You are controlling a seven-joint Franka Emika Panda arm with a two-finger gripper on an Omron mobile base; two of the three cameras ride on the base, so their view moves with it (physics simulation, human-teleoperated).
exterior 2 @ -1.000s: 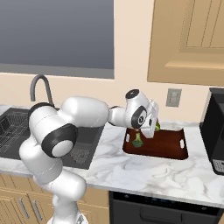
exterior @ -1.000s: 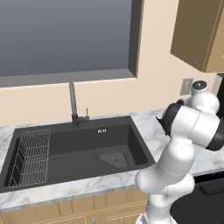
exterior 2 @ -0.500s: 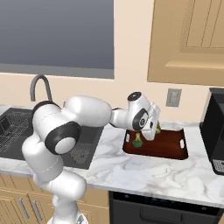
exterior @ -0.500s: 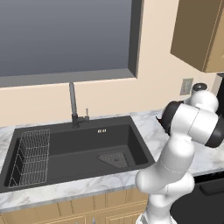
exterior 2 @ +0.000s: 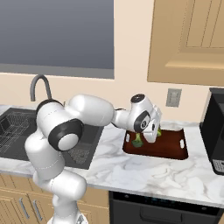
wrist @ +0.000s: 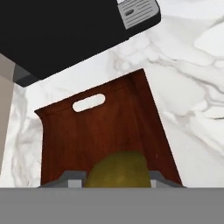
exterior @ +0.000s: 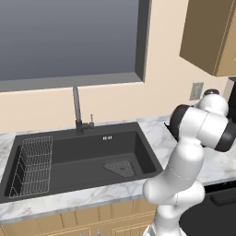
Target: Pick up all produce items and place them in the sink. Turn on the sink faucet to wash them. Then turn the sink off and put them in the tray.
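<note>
We see our gripper (exterior 2: 151,133) closed on the round fruit (wrist: 117,169) — just above the tray (exterior 2: 171,148), which lies on the counter (exterior 2: 144,168) right of the sink (exterior: 83,156) — while the broccoli (exterior 2: 137,141) sits at the tray's left end.

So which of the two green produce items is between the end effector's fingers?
The round lime-green fruit; the dark green broccoli floret lies apart on the reddish-brown tray.
</note>
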